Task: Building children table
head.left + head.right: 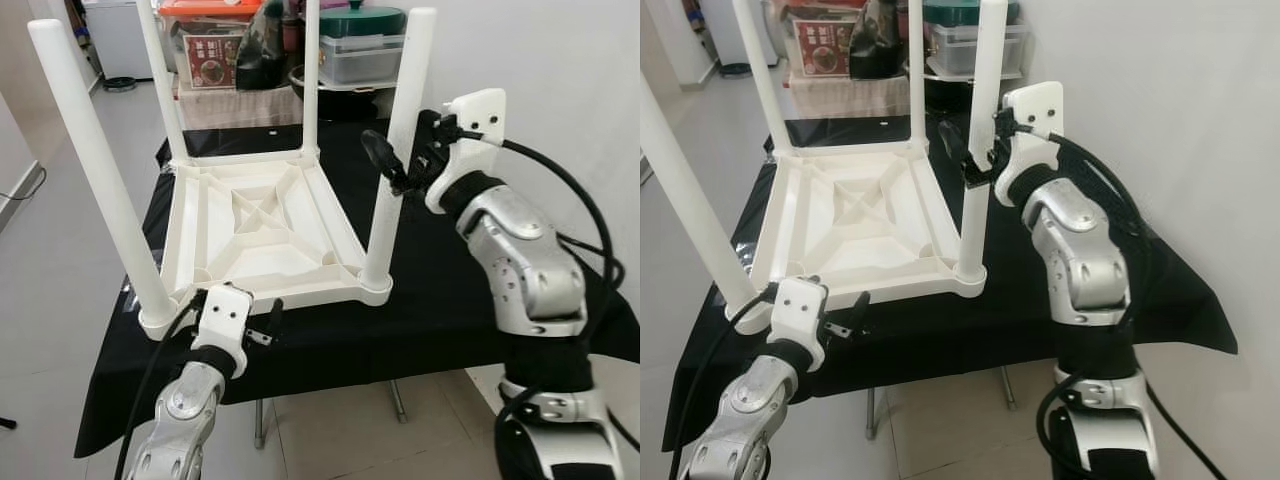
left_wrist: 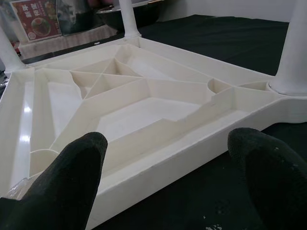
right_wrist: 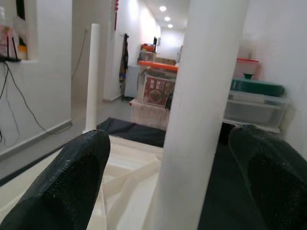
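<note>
On a table draped in black cloth (image 1: pixel 450 290) lies the white plastic children's table (image 1: pixel 255 225), turned upside down so its ribbed underside faces up and four round white legs stand up from its corners. The near right leg (image 1: pixel 392 160) rises from its socket at the corner closest to the robot's right side, and the right gripper (image 1: pixel 402 168) is raised about halfway up it, its two black fingers spread with the leg standing between them; in the right wrist view the leg (image 3: pixel 201 115) runs up the middle with a black fingertip (image 3: pixel 72 177) on either side, and whether the pads touch it cannot be told. The left gripper (image 1: pixel 262 322) sits low at the near edge of the upturned tabletop, just in front of the rim, close to the base of the near left leg (image 1: pixel 95 180). Its fingers are also spread apart and hold nothing; the left wrist view looks between them across the ribbed white underside (image 2: pixel 139 110). Beyond the table, at its far side, stand stacked storage boxes with an orange lid (image 1: pixel 210 10) and a green lidded container (image 1: pixel 362 22).
</note>
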Robot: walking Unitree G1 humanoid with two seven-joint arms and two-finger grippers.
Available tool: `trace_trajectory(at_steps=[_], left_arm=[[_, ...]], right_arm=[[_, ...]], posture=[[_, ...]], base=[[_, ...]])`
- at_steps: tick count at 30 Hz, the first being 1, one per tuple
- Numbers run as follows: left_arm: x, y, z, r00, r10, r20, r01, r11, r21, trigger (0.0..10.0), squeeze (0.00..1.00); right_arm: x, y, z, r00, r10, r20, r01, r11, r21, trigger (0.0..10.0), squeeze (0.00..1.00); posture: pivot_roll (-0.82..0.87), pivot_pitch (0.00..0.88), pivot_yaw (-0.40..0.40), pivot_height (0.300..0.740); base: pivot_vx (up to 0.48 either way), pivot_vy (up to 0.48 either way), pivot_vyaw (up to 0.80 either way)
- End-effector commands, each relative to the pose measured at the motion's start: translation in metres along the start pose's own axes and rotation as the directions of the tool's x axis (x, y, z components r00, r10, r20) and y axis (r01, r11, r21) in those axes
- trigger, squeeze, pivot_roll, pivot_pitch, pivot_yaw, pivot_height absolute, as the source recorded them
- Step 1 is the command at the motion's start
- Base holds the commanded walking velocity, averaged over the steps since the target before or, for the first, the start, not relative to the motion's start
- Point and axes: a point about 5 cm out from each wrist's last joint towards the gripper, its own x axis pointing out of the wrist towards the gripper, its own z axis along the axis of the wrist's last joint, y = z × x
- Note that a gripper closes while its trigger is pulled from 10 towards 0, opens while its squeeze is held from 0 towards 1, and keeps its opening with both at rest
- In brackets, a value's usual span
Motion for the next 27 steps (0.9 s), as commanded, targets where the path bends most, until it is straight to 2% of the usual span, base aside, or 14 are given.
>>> trace_trajectory(at_steps=[1,6,11,22,23,24,25,27], left_arm=[[0.0,0.0,-0.002,1.0,0.0,-0.012,0.001,1.0,0.004,10.0,0.0],[0.0,-0.001,-0.002,1.0,-0.001,-0.012,0.001,1.0,0.003,10.0,0.0],[0.003,0.0,0.002,0.999,0.029,0.013,-0.029,1.0,0.005,10.0,0.0],[-0.003,0.006,0.002,0.998,0.066,0.02,-0.067,0.998,0.022,10.0,0.0],[-0.004,0.008,0.003,0.997,0.075,0.022,-0.075,0.997,0.025,10.0,0.0],[-0.004,0.008,0.003,0.997,0.075,0.022,-0.075,0.997,0.025,10.0,0.0],[-0.006,0.01,0.003,0.996,0.085,0.022,-0.086,0.996,0.027,10.0,0.0],[-0.006,0.01,0.003,0.996,0.085,0.022,-0.086,0.996,0.027,10.0,0.0]], right_arm=[[0.001,0.003,-0.002,0.999,0.011,-0.033,-0.011,1.0,-0.011,10.0,0.0],[0.005,0.005,-0.007,0.996,-0.024,-0.086,0.025,1.0,0.01,10.0,0.0],[0.022,0.014,-0.001,0.996,-0.055,-0.067,0.06,0.994,0.086,10.0,0.0],[0.027,0.012,-0.01,0.985,-0.116,-0.13,0.13,0.986,0.106,10.0,0.0],[0.028,0.013,-0.012,0.982,-0.124,-0.141,0.14,0.984,0.112,8.3,0.0],[0.028,0.013,-0.012,0.982,-0.124,-0.141,0.14,0.984,0.112,8.3,0.0],[0.029,0.014,-0.013,0.981,-0.127,-0.146,0.146,0.982,0.122,0.0,0.0],[0.029,0.014,-0.013,0.981,-0.127,-0.146,0.146,0.982,0.122,0.0,0.0]], posture=[[-0.06,0.022,-0.044,0.74],[-0.06,0.02,-0.045,0.74],[-0.02,0.01,-0.076,0.74],[0.0,0.013,-0.077,0.74],[0.0,0.016,-0.076,0.74],[0.0,0.016,-0.076,0.74],[0.0,0.018,-0.076,0.74],[0.0,0.018,-0.076,0.74]], base=[[0.0,0.0,0.0],[0.0,0.0,0.0],[0.0,0.0,0.0],[0.0,0.0,0.0],[0.0,0.0,0.0],[0.0,0.0,0.0],[0.0,0.0,0.0],[0.0,0.0,0.0]])
